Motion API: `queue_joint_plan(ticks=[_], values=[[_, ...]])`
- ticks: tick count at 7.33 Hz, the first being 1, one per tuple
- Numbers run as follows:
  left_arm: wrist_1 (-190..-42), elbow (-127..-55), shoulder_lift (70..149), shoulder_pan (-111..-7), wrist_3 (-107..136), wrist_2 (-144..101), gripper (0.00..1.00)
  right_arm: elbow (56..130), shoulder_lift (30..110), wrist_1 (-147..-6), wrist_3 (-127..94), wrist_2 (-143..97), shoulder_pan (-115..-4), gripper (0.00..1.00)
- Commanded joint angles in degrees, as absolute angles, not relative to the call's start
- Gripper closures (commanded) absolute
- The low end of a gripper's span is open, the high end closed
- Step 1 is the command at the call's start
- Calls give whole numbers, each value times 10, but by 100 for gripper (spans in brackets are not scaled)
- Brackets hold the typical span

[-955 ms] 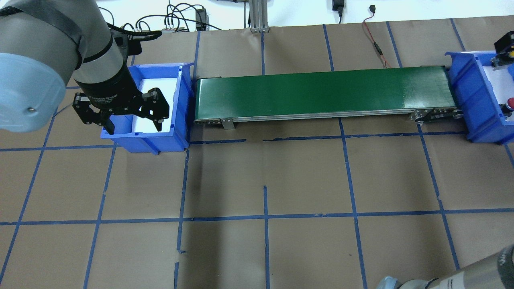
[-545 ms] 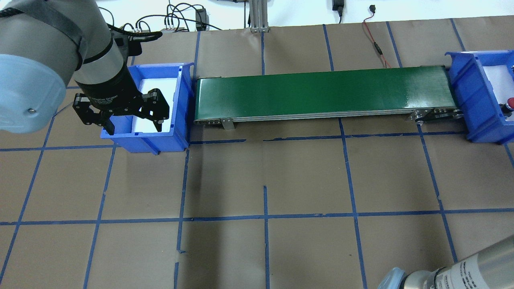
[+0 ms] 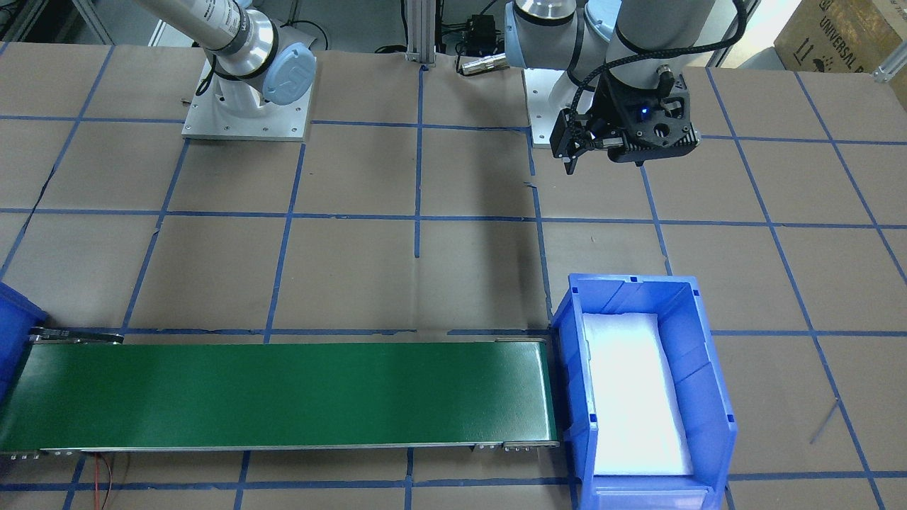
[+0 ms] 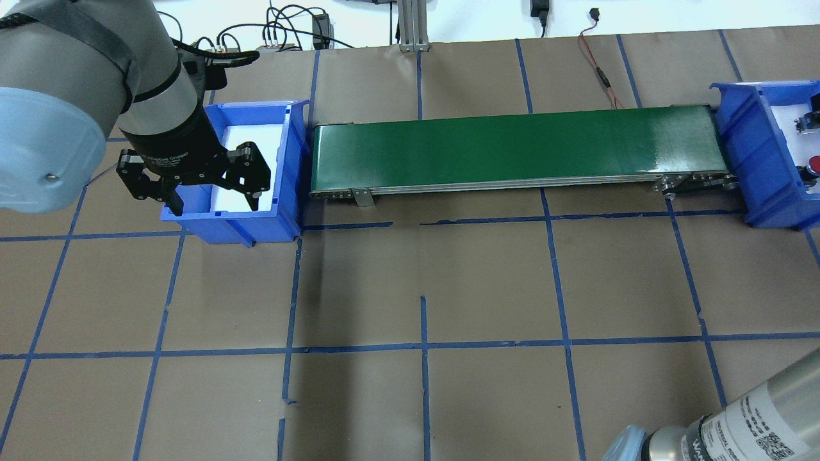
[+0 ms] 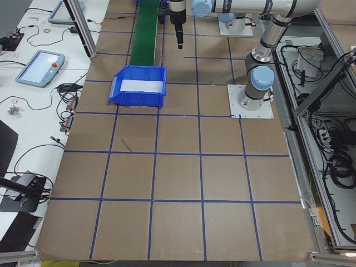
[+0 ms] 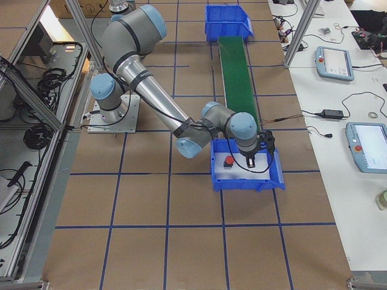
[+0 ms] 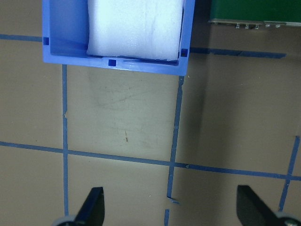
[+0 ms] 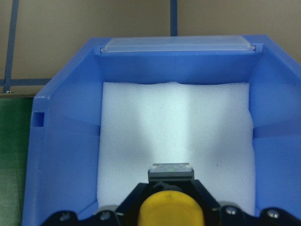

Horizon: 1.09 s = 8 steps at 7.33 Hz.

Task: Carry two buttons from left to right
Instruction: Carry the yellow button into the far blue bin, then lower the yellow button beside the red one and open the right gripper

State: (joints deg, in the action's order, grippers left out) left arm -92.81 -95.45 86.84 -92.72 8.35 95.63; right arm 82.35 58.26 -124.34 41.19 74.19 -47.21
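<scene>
Bin foam (image 8: 174, 127) below yellow btn (image 8: 171, 208)

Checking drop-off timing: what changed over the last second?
The right gripper, shut on the yellow button, shifted down the overhead view over the right bin, toward the red button. Its forearm pushed further into the bottom right corner. Unchanged: the left gripper is open where it was, and the red button lies in the bin.

The table (image 4: 487, 282), papered brown and gridded with blue tape, carries a green conveyor belt (image 4: 512, 150) toward twelve o'clock. One blue bin (image 4: 256, 224) sits at the belt's nine o'clock end, a second blue bin (image 4: 746, 147) at its three o'clock end.
</scene>
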Motion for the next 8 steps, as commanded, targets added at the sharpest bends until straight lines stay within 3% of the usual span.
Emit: queue_joint_plan(ticks=[1,5,6,8], values=[[-928,-955,868,-927,83,956,0,827,566,-1244,403,753,-472,57],[-927,-957,868,-927,84,956,0,834,565,-1244,403,756,-472,48],[-927,-957,868,-927,84,956,0,834,568,-1244,403,756,-472,32],[-927,-958,868,-927,84,956,0,834,581,-1244,403,757,-472,25]])
